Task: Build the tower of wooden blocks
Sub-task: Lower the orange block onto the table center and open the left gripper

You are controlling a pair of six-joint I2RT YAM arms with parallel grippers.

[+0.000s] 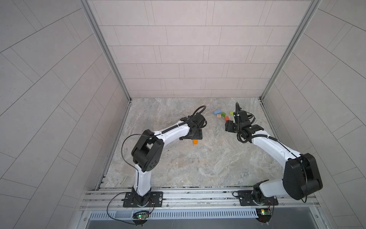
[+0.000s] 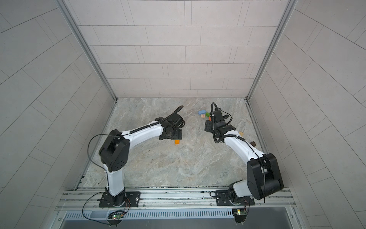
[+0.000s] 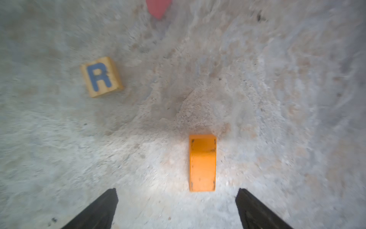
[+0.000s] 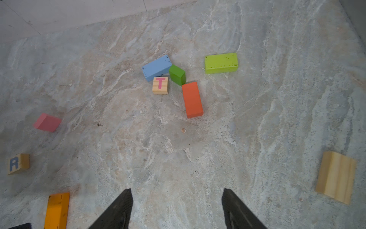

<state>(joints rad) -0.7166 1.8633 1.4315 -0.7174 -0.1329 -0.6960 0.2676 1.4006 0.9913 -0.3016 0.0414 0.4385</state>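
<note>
Just ahead of the left gripper (image 3: 176, 191), an orange-yellow rectangular wooden block (image 3: 202, 162) lies flat on the marble-patterned counter (image 3: 277, 99). Its long side runs away from the fingertips, and its near end is about level with them. It sits closer to one finger than the other and touches neither. This gripper's fingers stand wide apart and hold nothing. Farther out and off to one side sits a tan wooden cube with a blue letter R (image 3: 102, 77), well apart from the orange-yellow block. Beyond the cube, a pink wooden block (image 3: 158, 8) shows only in part at the edge of the left wrist view.

The right gripper (image 4: 177, 191) is also spread, with only bare counter between its fingers. Well ahead of it lies a loose cluster of blocks. A red-orange wooden brick (image 4: 192, 100) is nearest the gripper, and a dark green wooden block (image 4: 177, 75) sits just beside its far end. A light blue wooden brick (image 4: 156, 68) rests against the green block, and a tan wooden cube with a pink letter T (image 4: 160, 85) is tucked just beside the blue brick. A lime green wooden brick (image 4: 221, 62) lies farther out, apart from the cluster. To one side of the right gripper, about level with its fingers, rests a plain pale wooden slab (image 4: 335, 177). The pink block, the R cube and the orange-yellow block lie on its other side. In a top view, a dark brown wooden block (image 2: 252, 143) lies behind this gripper, beside the forearm. Every block rests singly on the counter.
</note>
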